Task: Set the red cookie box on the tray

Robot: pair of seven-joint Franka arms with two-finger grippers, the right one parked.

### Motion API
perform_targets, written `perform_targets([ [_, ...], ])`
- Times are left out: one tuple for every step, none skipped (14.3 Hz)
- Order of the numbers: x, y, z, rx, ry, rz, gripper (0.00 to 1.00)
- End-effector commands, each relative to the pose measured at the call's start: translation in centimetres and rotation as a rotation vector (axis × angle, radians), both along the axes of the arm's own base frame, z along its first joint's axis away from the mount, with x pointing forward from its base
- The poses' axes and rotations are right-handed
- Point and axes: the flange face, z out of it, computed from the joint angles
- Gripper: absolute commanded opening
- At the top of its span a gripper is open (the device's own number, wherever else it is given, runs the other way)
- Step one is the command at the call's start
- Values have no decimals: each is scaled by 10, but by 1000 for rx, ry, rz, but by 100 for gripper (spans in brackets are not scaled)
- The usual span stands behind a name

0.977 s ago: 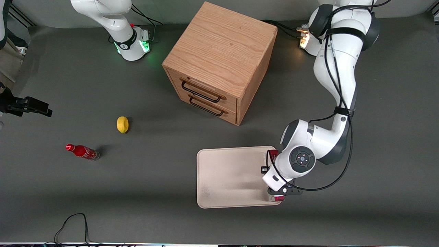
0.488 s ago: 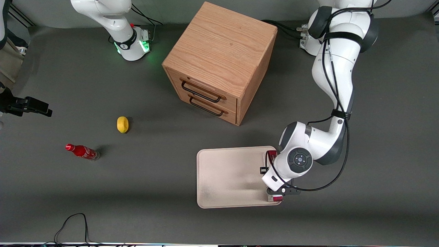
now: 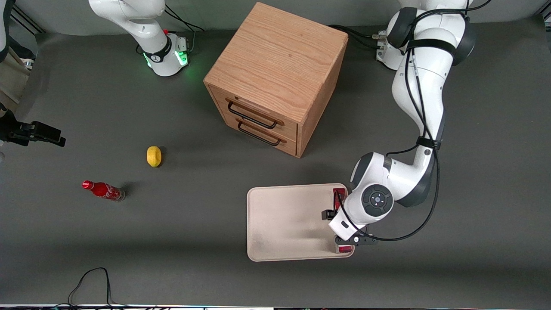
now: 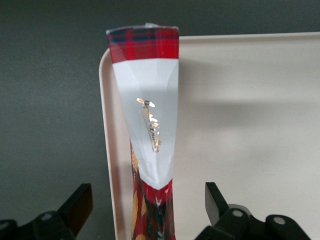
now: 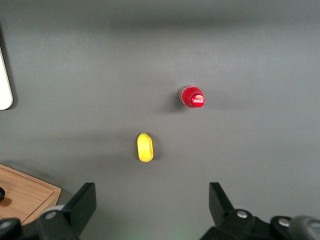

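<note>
The red cookie box (image 3: 339,192) lies flat on the off-white tray (image 3: 284,224), along the tray's rim toward the working arm's end of the table. Only its two ends show in the front view; the wrist covers the middle. In the left wrist view the box (image 4: 145,100) shows its white patch and tartan end, lying just inside the tray's (image 4: 240,125) rim. My left gripper (image 3: 340,218) hangs over the box's middle. It is open (image 4: 147,202), with a gap between each finger and the box.
A wooden two-drawer cabinet (image 3: 275,77) stands farther from the front camera than the tray. A yellow lemon (image 3: 153,156) and a small red soda bottle (image 3: 103,190) lie toward the parked arm's end of the table.
The gripper's fingers have spread apart and let go of the box, which now rests on the tray. The arm has barely moved.
</note>
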Motion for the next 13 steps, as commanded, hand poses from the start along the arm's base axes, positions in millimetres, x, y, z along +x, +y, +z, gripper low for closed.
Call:
perform_targets([
  [0,7,25,27,-19,6,100],
  [3,15,44,43,-41,3,100],
  [3,34,63,61,-21,7,100],
  [-6,43,83,76,0,-20,100],
  [-14,52,98,83,9,-39,100],
  [-22,72,116,86,7,-24,100],
  [-36,86,131,87,1,-13,100],
  [-52,102,145,89,-17,-1,100],
  [-72,115,159,90,-37,5,100],
  [-87,144,171,95,-50,2,100],
  [-104,163,183,94,-49,-33,100],
  [-120,174,193,99,-44,-36,100],
  [-135,192,208,106,-46,-10,100],
])
